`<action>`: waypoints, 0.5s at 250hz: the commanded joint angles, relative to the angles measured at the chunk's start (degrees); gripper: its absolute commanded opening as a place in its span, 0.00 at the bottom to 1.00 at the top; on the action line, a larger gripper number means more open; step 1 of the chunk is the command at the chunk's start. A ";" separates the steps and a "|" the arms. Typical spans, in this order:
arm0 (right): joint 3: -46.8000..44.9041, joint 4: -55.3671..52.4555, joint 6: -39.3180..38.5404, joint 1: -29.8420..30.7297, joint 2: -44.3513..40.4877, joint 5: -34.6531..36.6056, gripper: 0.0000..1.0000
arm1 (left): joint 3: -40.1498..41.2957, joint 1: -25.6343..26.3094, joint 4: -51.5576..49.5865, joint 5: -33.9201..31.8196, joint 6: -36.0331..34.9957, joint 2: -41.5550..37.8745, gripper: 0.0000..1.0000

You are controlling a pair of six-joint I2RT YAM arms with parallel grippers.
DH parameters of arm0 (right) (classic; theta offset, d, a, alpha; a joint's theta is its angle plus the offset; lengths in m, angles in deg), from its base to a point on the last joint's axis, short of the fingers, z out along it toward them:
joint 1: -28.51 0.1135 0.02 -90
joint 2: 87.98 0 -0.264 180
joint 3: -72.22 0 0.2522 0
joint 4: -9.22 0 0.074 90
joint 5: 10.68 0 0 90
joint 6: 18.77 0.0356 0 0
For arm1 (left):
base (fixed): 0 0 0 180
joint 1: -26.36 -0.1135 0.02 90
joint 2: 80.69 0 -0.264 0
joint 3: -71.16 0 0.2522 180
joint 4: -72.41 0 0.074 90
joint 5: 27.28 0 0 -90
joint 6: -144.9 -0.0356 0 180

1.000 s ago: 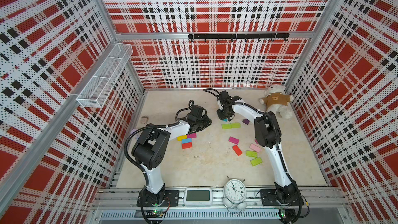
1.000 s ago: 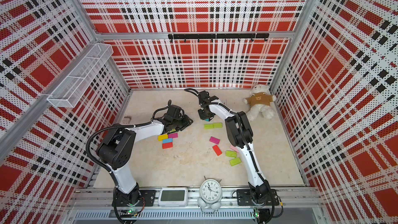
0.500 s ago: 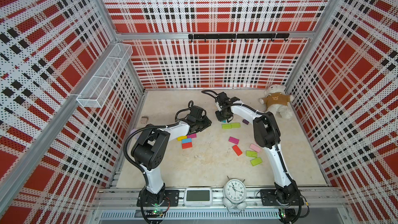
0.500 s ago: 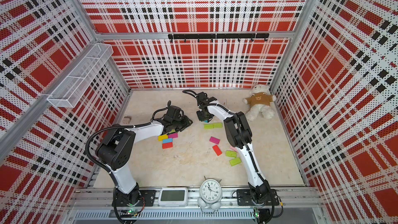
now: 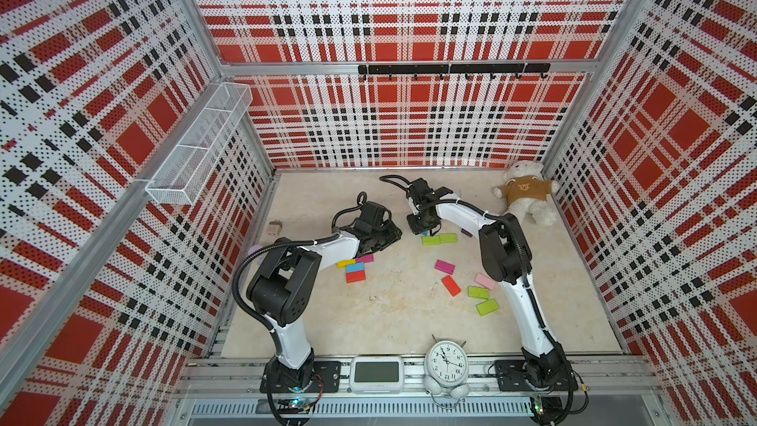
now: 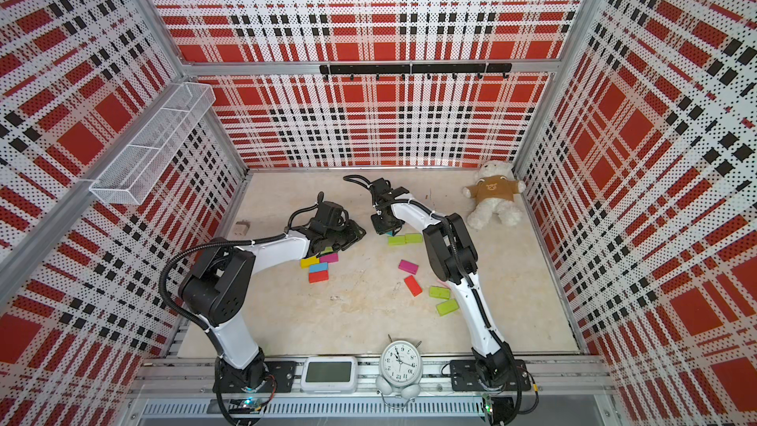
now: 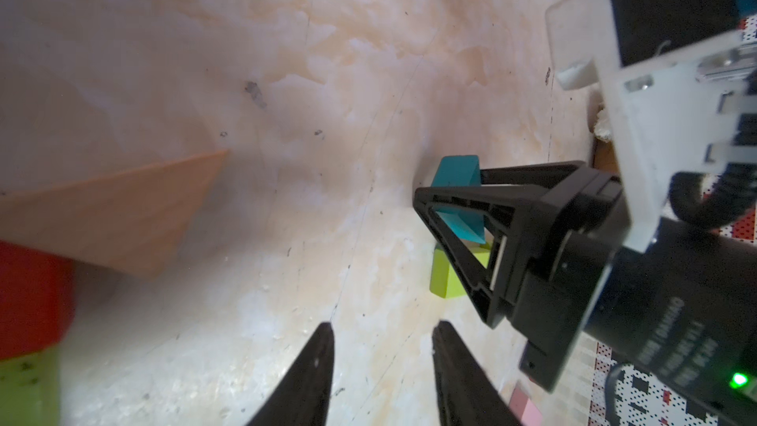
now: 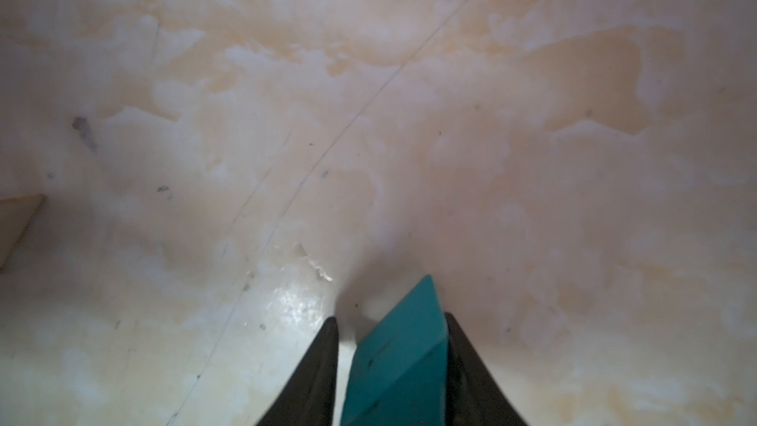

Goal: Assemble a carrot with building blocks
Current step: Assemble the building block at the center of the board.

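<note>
Clock set on a top view, 12 at the back wall.

- 9 o'clock, left edge of floor point(image 5: 368, 333): plug cube point(image 5: 275, 228) alone, close to the wall.
- Just left of centre: left gripper point(image 7: 381, 327), low, fingers parted with bare floor between them, grasping nothing. Tan triangular block point(image 7: 114, 215) lies flat nearby.
- At its 6 o'clock, a tight cluster: yellow block point(image 5: 346, 263), blue block point(image 5: 355, 267), red block point(image 5: 356, 277), magenta block point(image 5: 365, 258).
- Centre-back: right gripper point(image 8: 391, 317), pointing down. Teal triangular block point(image 8: 401, 362) sits between its fingers, touching one, with a sliver of gap at the other. Grip slack, not clamped.
- Lime pair point(image 5: 439, 239) lies end to end just at its 5 o'clock.
- 4 o'clock scatter, pieces apart: loose magenta block point(image 5: 444, 267), loose red block point(image 5: 451, 285), pink block point(image 5: 485, 281), two lime blocks point(image 5: 478, 292).
- 1 o'clock corner: teddy bear point(image 5: 526, 196).
- Open room: wide strip along the front edge, and the back-left quarter.
</note>
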 commanded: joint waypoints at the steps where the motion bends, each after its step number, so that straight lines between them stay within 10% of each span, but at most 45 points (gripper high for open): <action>1: -1.05 0.35 0.38 0.37 -2.32 0.30 0.43 | 0.79 -0.20 1.39 0.05 0.75 -1.55 0.44; 125: -2.43 0.35 0.29 1.23 -4.55 0.94 0.48 | 1.57 0.01 1.76 -0.04 0.93 -2.08 0.44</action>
